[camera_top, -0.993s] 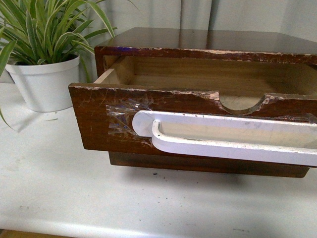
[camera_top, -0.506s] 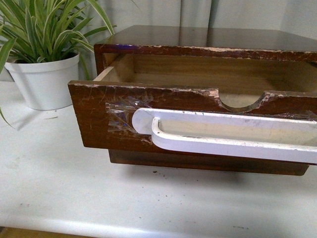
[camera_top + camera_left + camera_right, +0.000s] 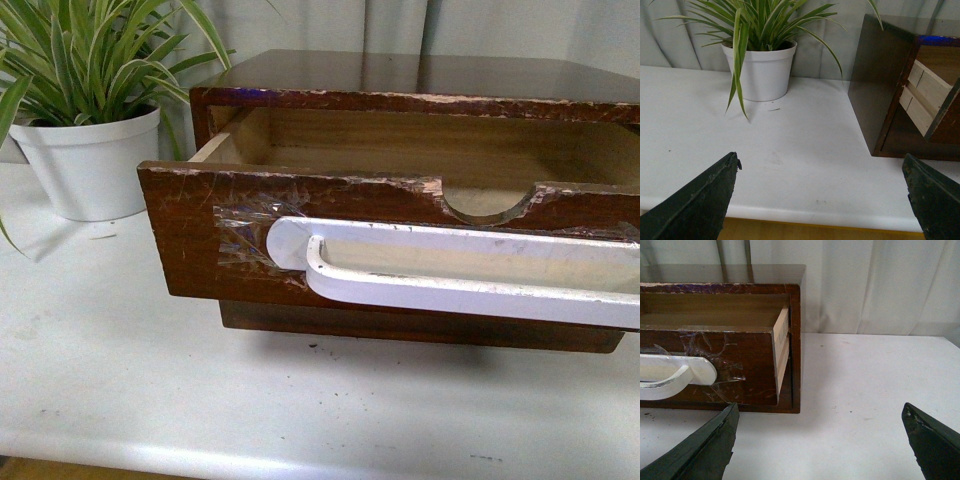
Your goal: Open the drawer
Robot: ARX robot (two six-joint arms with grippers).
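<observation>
The drawer (image 3: 200, 240) has a dark brown scratched front with a long white handle (image 3: 440, 275) taped on and a half-round notch (image 3: 487, 203) at its upper edge. It stands pulled out of the dark wooden cabinet (image 3: 420, 85), showing pale wood inside. Its right end and handle end (image 3: 685, 372) show in the right wrist view; its pale side (image 3: 922, 95) shows in the left wrist view. My left gripper (image 3: 822, 172) is open and empty over the white table, to the left of the cabinet. My right gripper (image 3: 820, 420) is open and empty to the right of the drawer. Neither arm shows in the front view.
A striped plant in a white pot (image 3: 90, 165) stands at the back left, also in the left wrist view (image 3: 760, 70). The white table (image 3: 150, 400) has its front edge (image 3: 815, 217) close under my left gripper. Curtains hang behind.
The picture has shifted very slightly; the drawer stands open much as before, perhaps a touch further out.
</observation>
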